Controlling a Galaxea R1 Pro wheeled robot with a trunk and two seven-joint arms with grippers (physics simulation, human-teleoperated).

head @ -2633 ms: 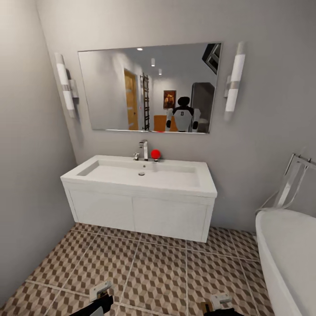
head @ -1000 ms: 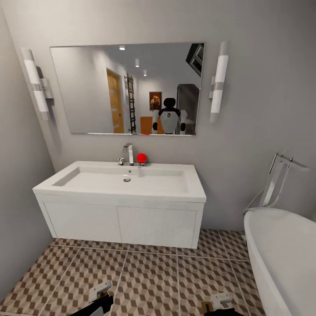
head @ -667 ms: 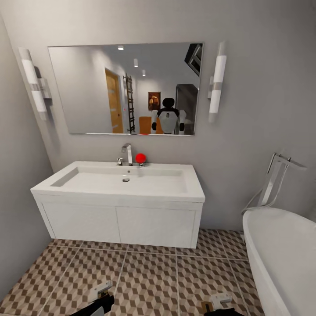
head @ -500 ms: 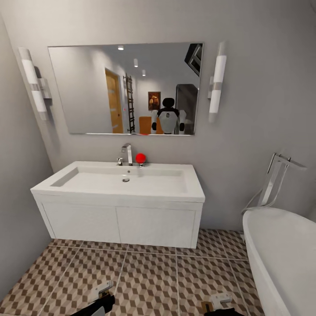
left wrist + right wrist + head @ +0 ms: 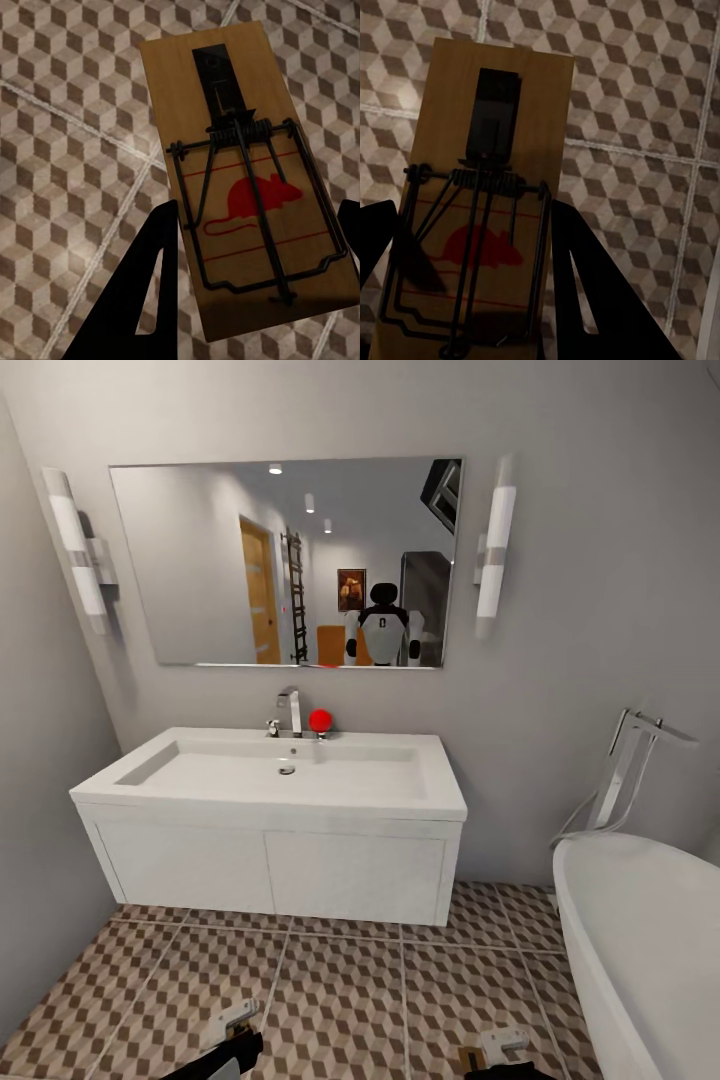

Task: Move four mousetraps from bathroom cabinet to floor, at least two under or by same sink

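Across the lower half of the head view spreads the bathroom floor [image 5: 350, 980], cube-patterned tiles with pale grout. At 12 o'clock from the robot a white sink counter [image 5: 270, 810] hangs on the grey wall, above it a wide mirror [image 5: 285, 560] flanked by two tube lamps; a white bathtub [image 5: 650, 940] curves in at 3 o'clock. On the counter, a chrome faucet [image 5: 290, 712] has a small red ball [image 5: 320, 720] just beside it.

At 7 o'clock the left end effector [image 5: 255, 270] is clenched on a mousetrap [image 5: 244, 172] — a tan wooden board with black wire and a red mouse print, held above the tiles. At 5 o'clock the right end effector [image 5: 472, 255] grasps a second mousetrap [image 5: 484, 195] — its black fingers [image 5: 585, 285] press both long edges of the board, also over the floor.
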